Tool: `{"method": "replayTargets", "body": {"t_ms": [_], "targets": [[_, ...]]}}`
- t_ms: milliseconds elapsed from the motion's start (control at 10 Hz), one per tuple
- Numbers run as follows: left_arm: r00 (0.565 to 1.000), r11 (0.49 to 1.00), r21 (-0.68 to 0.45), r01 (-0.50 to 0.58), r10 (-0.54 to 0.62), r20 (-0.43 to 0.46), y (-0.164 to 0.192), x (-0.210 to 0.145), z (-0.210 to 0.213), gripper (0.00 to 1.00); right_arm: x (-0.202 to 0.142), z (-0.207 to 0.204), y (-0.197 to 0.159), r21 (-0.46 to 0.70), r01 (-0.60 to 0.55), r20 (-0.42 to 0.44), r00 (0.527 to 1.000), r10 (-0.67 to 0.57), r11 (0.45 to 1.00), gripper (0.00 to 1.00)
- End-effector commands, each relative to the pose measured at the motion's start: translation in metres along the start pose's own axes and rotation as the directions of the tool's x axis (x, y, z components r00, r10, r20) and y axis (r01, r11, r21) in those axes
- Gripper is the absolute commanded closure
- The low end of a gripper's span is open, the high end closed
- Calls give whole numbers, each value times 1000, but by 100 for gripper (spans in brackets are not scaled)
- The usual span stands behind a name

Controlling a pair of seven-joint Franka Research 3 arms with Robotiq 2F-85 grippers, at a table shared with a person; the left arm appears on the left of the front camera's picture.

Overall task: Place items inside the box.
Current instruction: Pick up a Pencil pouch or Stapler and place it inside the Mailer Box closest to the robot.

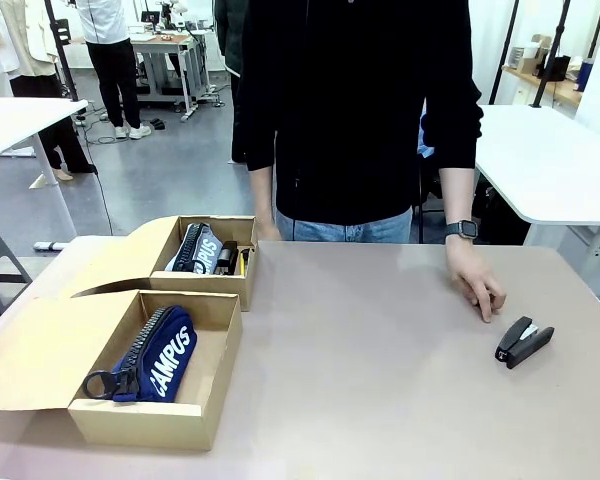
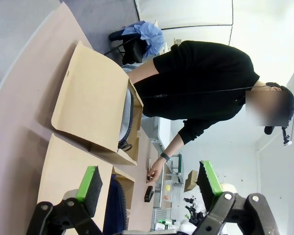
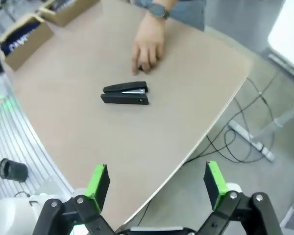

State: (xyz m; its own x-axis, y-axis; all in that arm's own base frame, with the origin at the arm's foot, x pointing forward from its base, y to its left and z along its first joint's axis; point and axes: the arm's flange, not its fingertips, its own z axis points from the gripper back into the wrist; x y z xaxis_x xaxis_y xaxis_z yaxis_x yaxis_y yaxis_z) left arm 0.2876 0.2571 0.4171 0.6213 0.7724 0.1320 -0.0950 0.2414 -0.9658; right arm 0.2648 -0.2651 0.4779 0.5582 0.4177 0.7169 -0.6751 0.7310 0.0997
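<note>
Black stapler (image 1: pixel 524 342) lies on the tabletop (image 1: pixel 380 380) at the robot's right, just beside the person's hand (image 1: pixel 477 283). Right jaws, open and empty, are the nearer set. The stapler's long axis parallels their gap line, so wrist rotation is likely needed. Left jaws: open, empty.

The black stapler (image 1: pixel 524 342) lies on the table (image 1: pixel 380 350) near the person's hand (image 1: pixel 477 285).

The front view faces the person (image 1: pixel 360 110) across the table (image 1: pixel 380 340); the 2 high wrist views also show the black stapler (image 1: pixel 524 343).
</note>
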Motion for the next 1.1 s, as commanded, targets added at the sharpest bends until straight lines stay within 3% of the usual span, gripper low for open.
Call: {"method": "replayTargets", "body": {"t_ms": [0,200,300,400,500,600,700,800,900,1000], "targets": [[1000,1000,-19,8,-8,2,0,-1,1,0,-17,13,-1,-28,51,18,999,-50,998,0],[1000,1000,-19,8,-8,2,0,-1,1,0,21,-3,8,-11,-106,-58,993,105,994,0],[1000,1000,-19,8,-8,2,0,-1,1,0,44,-20,15,23,-201,-112,973,202,979,0],[1000,1000,-19,8,-8,2,0,-1,1,0,70,-47,24,103,-354,-129,922,366,929,0],[1000,1000,-19,8,-8,2,0,-1,1,0,97,-89,35,246,-499,-173,821,544,831,0],[1000,1000,-19,8,-8,2,0,-1,1,0,113,-128,43,378,-570,-197,721,665,730,0],[1000,1000,-19,8,-8,2,0,-1,1,0,121,-160,51,444,-622,-240,611,754,645,0],[1000,1000,-19,8,-8,2,0,-1,1,0,122,-185,62,520,-658,-226,509,830,545,0],[1000,1000,-19,8,-8,2,0,-1,1,0,118,-213,71,611,-637,-230,426,875,470,0],[1000,1000,-19,8,-8,2,0,-1,1,0,116,-227,78,565,-664,-340,353,871,490,0]]}}
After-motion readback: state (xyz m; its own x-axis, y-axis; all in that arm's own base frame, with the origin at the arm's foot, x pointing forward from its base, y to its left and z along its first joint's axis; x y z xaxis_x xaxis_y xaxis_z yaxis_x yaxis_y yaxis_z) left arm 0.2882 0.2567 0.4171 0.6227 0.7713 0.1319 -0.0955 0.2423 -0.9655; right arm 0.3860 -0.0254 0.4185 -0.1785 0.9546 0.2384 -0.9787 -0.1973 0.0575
